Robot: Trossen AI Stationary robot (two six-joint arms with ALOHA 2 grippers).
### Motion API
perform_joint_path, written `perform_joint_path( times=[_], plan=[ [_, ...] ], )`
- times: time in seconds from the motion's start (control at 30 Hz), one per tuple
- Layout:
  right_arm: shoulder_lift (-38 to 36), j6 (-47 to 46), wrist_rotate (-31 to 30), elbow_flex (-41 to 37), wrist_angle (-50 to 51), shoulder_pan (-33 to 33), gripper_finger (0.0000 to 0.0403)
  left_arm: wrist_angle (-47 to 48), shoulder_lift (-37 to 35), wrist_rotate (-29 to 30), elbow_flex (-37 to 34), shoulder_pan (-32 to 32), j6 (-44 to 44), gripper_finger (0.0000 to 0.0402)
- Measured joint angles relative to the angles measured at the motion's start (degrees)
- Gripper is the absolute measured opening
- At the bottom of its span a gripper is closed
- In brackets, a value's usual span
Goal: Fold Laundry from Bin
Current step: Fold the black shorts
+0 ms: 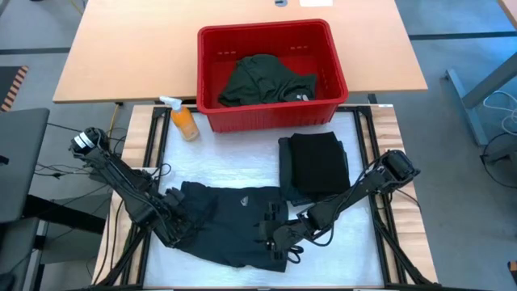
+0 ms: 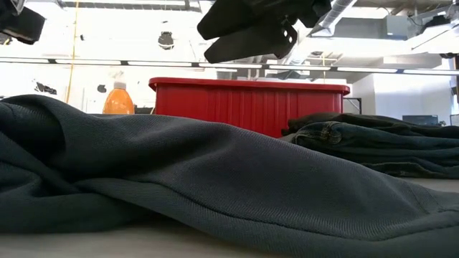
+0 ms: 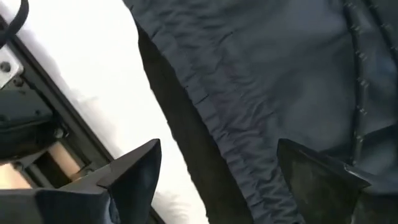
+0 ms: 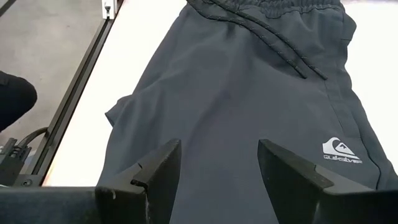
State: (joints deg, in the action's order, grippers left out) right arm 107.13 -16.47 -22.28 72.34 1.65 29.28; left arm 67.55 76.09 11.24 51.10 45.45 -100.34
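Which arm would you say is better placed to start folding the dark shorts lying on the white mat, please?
Probably the left. Its open end effector straddles the elastic waistband edge of the shorts, ready to pinch. The right end effector, also open, hovers over flat mid-fabric with no edge between its fingers.

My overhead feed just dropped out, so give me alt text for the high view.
Dark grey shorts lie spread on the white mat near the table's front edge, with the left gripper at one side and the right gripper at the other. Behind them sit a folded black stack, an orange spray bottle, and the red bin holding a dark green garment.
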Motion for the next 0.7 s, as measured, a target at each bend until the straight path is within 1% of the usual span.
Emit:
perform_joint_path(
  times=[0.13, 0.27, 0.33, 0.5, 0.6, 0.7],
  plan=[
    [0.00, 0.02, 0.00, 0.00, -0.41, -0.03, 0.0240, -3.25, 0.00, -0.45, -2.28, 0.00, -1.32, 0.0312],
    [0.00, 0.00, 0.00, 0.00, -0.68, -0.01, 0.0240, -8.55, -0.08, -2.93, -7.84, -0.02, -2.50, 0.0312],
    [0.00, 0.00, 0.00, 0.00, -0.68, 0.22, 0.0240, -10.55, -0.95, -2.96, -10.66, 0.00, -4.13, 0.0312],
    [0.00, 0.02, 0.09, 0.00, -0.63, 0.74, 0.0240, -21.34, -4.99, -1.68, -18.09, -0.01, -5.61, 0.0312],
    [0.00, 0.01, 0.09, 0.00, -0.63, 0.74, 0.0240, -27.95, -6.14, -1.34, -22.61, 0.02, -6.61, 0.0312],
    [0.00, 0.00, 0.07, 0.00, -0.66, 0.74, 0.0240, -30.81, -6.56, -1.27, -24.53, 0.07, -6.93, 0.0309]
  ],
)
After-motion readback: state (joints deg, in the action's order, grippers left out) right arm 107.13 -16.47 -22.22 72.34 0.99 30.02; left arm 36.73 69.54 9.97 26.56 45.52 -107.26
